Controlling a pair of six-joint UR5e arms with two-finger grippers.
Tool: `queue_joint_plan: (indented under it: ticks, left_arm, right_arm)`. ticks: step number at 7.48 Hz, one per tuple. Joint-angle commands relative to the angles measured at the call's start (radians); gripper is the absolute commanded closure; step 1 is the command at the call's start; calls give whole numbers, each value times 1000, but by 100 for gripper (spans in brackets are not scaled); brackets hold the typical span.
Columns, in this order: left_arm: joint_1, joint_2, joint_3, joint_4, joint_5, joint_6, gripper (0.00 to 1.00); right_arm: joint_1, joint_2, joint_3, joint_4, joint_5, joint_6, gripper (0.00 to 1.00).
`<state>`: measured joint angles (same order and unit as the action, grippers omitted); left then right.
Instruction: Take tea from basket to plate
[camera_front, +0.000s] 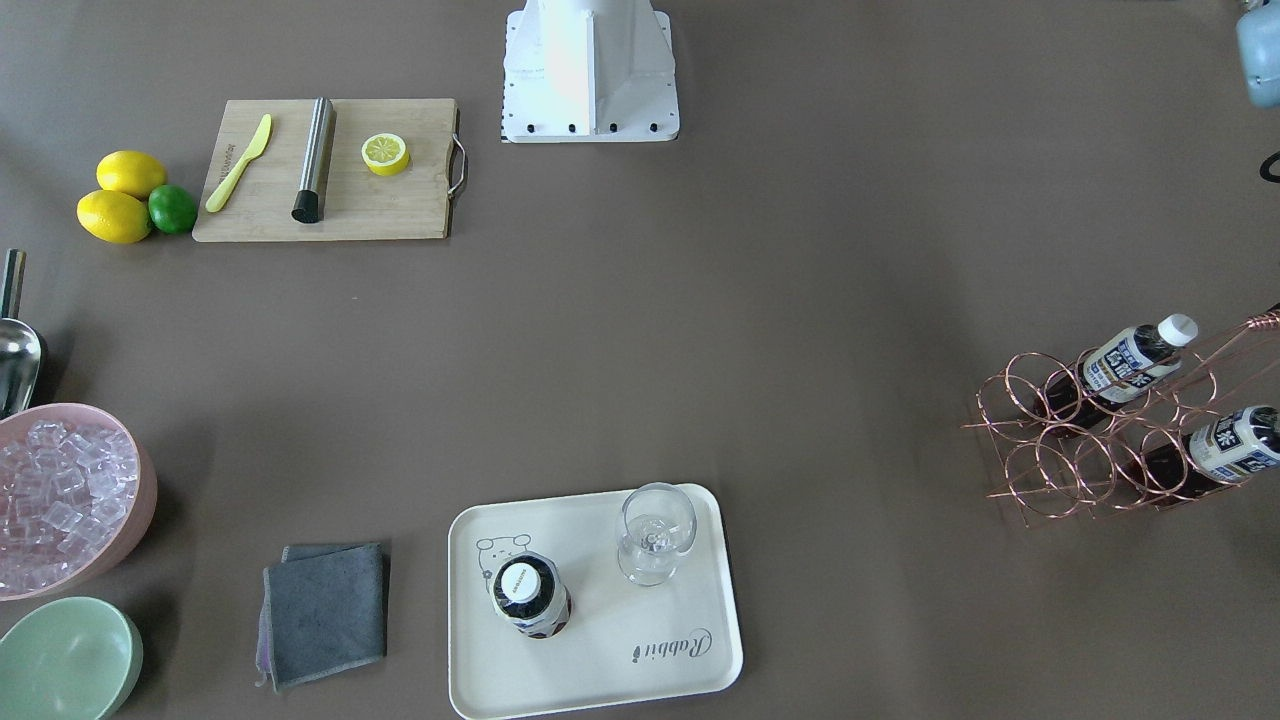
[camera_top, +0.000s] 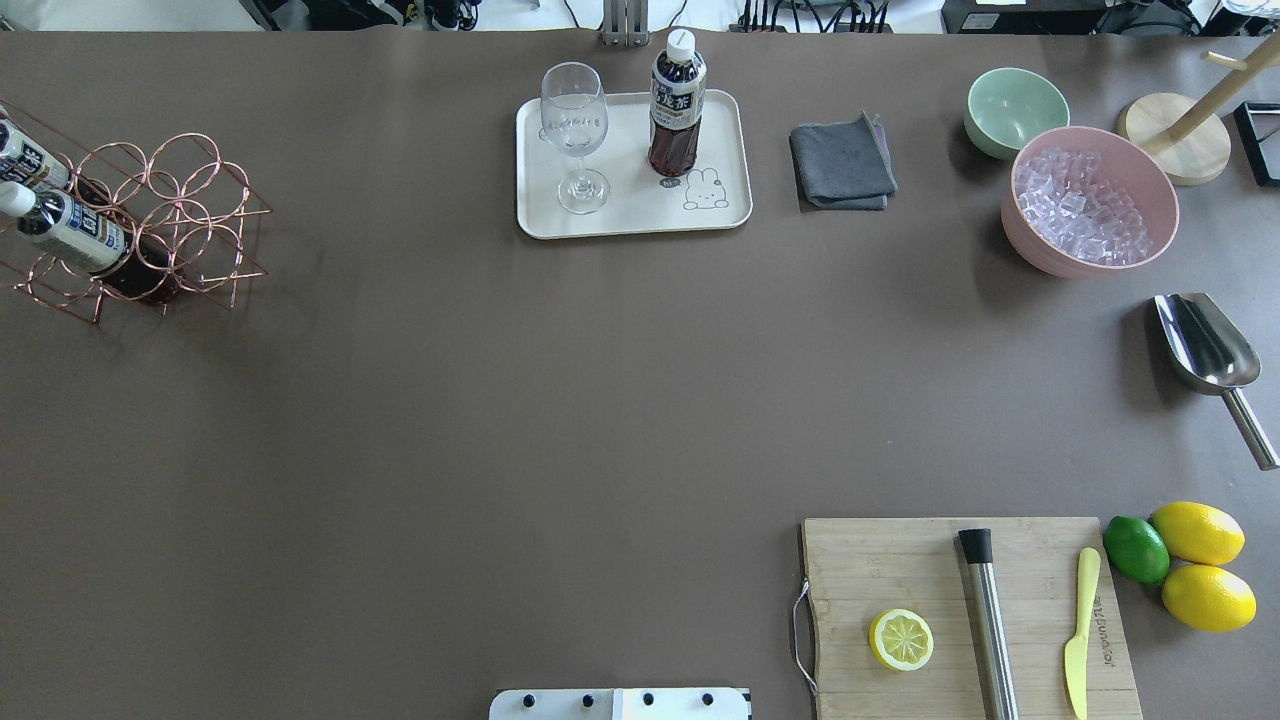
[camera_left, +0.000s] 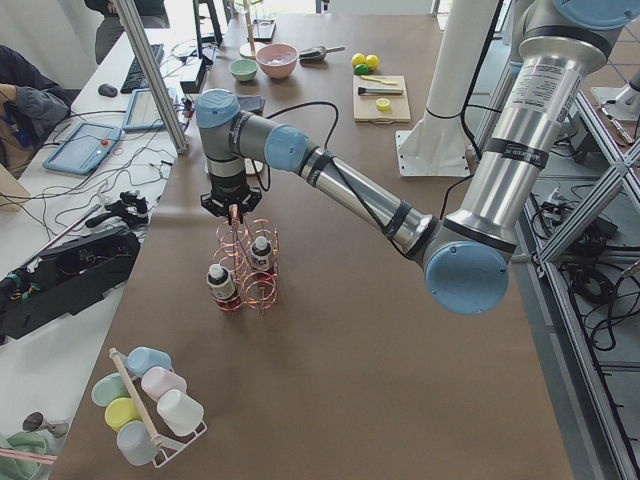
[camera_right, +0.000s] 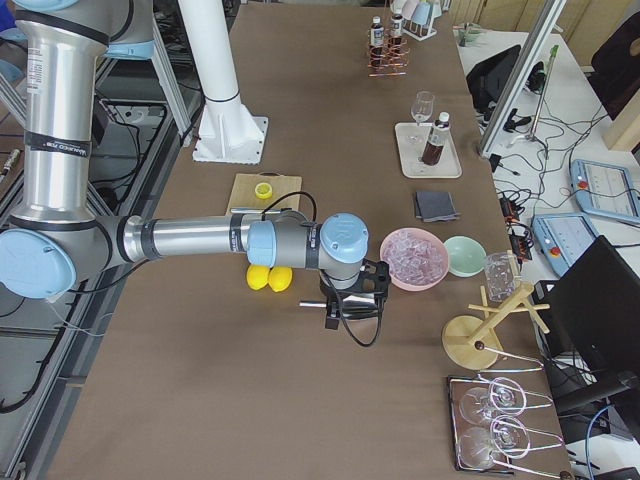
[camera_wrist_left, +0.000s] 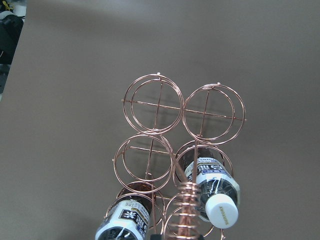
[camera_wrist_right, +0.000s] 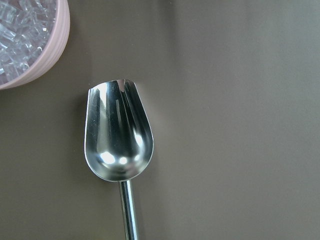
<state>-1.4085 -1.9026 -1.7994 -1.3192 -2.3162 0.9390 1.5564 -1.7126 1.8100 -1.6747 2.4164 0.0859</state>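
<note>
One tea bottle (camera_top: 677, 105) stands upright on the cream plate (camera_top: 720, 120), next to a clear glass (camera_top: 575, 130). It also shows in the front-facing view (camera_front: 530, 597). Two more tea bottles (camera_wrist_left: 212, 187) (camera_wrist_left: 125, 222) sit in cells of the copper wire basket (camera_wrist_left: 155, 105) at the table's left end (camera_top: 170, 215). My left gripper (camera_left: 232, 210) is closed on the basket's coiled handle. My right gripper (camera_right: 335, 305) hovers over a steel scoop (camera_wrist_right: 119, 135); I cannot tell whether it is open or shut.
A pink bowl of ice (camera_top: 1090, 265), a pale green bowl (camera_top: 1015, 105) and a grey cloth (camera_top: 843, 160) lie right of the plate. A cutting board (camera_top: 900, 570) with a lemon half, steel rod and yellow knife is near the robot, with lemons and a lime beside it.
</note>
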Motion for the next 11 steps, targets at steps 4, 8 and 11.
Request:
queue_joint_plan:
  ticks: [4, 8, 11]
  left_arm:
    - [25, 31, -47, 0, -2, -8, 100]
    - [2, 25, -52, 6, 5, 209, 100]
    - [-27, 25, -49, 21, 8, 310, 100]
  right_arm:
    - [1, -1, -64, 4, 65, 2, 0]
    - [-13, 10, -80, 9, 78, 0, 0]
    - [-18, 10, -80, 9, 73, 0, 0]
